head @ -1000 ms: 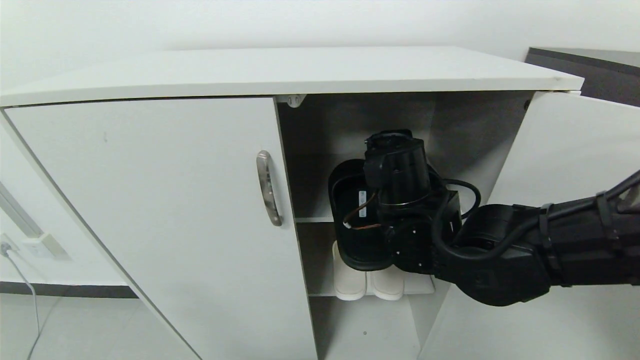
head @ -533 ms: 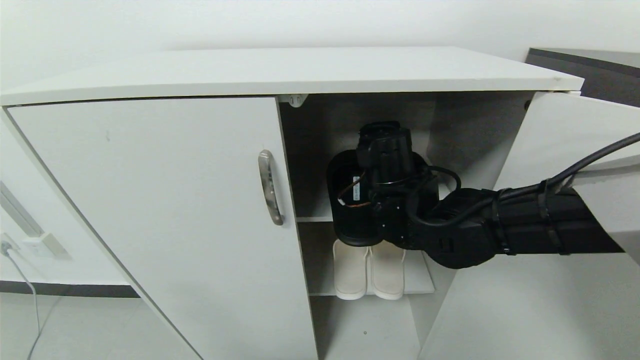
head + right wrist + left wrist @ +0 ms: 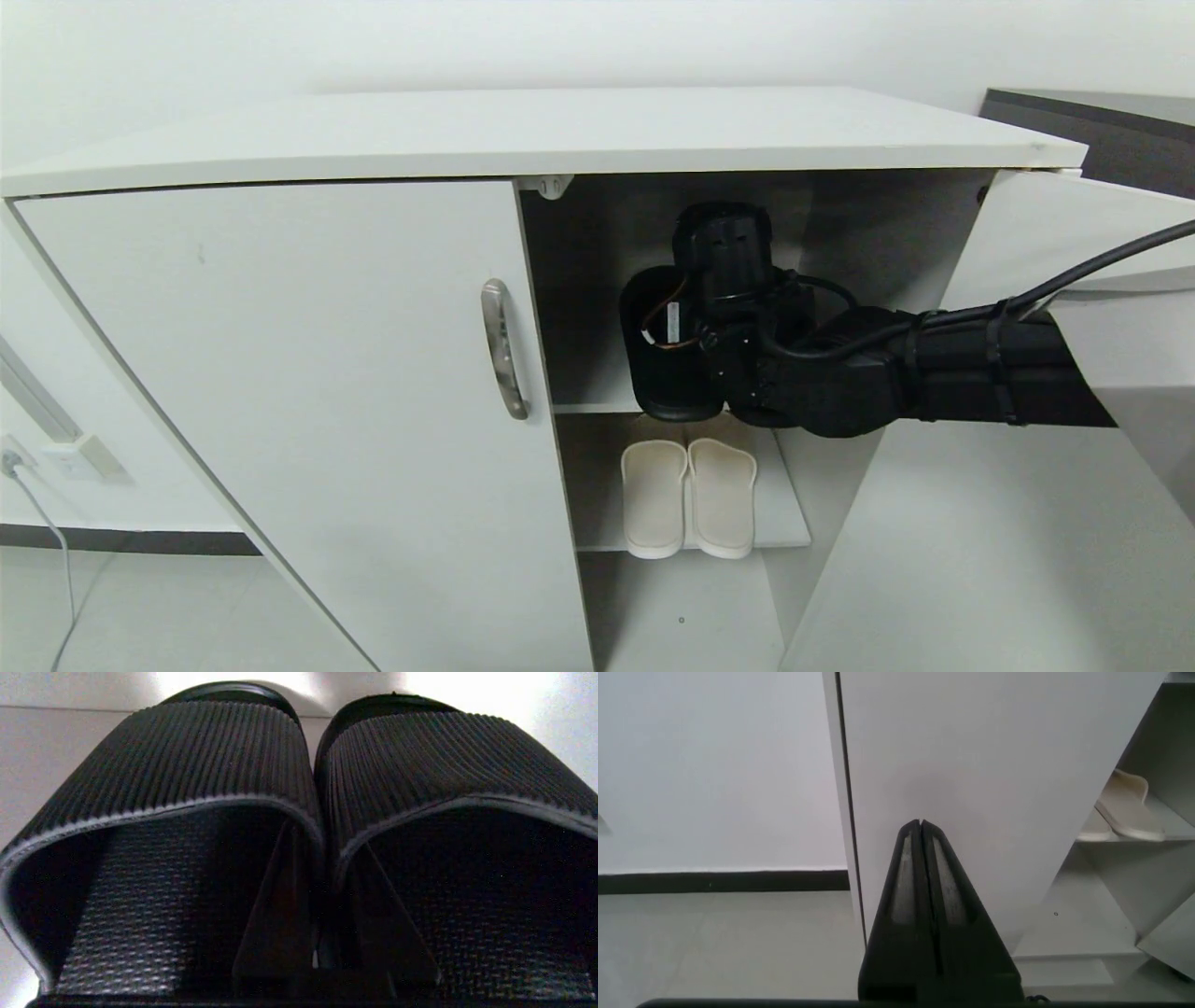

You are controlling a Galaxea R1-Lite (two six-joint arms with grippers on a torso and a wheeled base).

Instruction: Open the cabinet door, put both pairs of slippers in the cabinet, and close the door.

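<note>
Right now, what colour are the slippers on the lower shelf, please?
The slippers are cream white, clearest in the head view.

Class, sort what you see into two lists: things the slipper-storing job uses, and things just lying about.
Job in hand: black slippers, held by the right gripper; white slippers on a shelf; cabinet; its open door.
Lying about: wall socket; cable.

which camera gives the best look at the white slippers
The head view: both white slippers lie side by side on the lower shelf, mostly in sight and seen from above. The left wrist view catches them side-on and farther off. The right wrist view faces the black slippers instead.
</note>
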